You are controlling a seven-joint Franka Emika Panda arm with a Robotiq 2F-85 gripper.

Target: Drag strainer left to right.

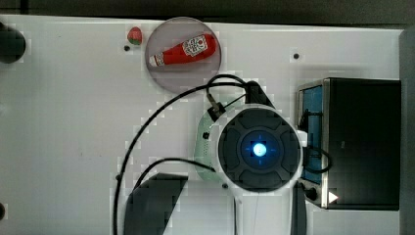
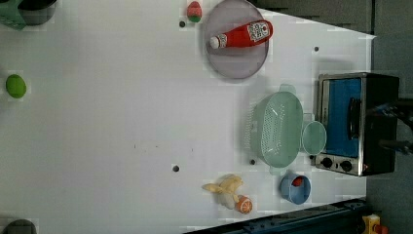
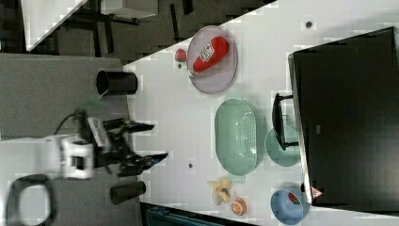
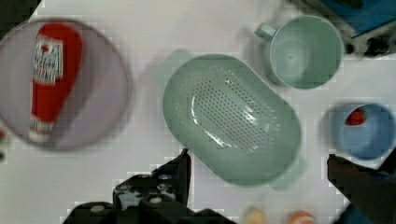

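A ketchup bottle [image 2: 241,34] lies on its side on a grey plate [image 2: 236,66] on the white bench [image 2: 107,122]. Just beside the plate sits a strawberry [image 2: 194,11]. A mint cup [image 2: 313,138] stands against the toaster oven [image 2: 358,122]. Near them are a blue bowl [image 2: 294,188], a banana [image 2: 225,187], an orange half [image 2: 244,205], and, well apart, a lime [image 2: 15,86].

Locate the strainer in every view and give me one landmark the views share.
Top view: strainer, mostly hidden under the arm, a mint sliver left of centre.
Left view: strainer, right of centre, beside the toaster oven.
Right view: strainer, centre.
Wrist view: strainer, mid-frame.
Shared landmark: the ketchup bottle on its plate.
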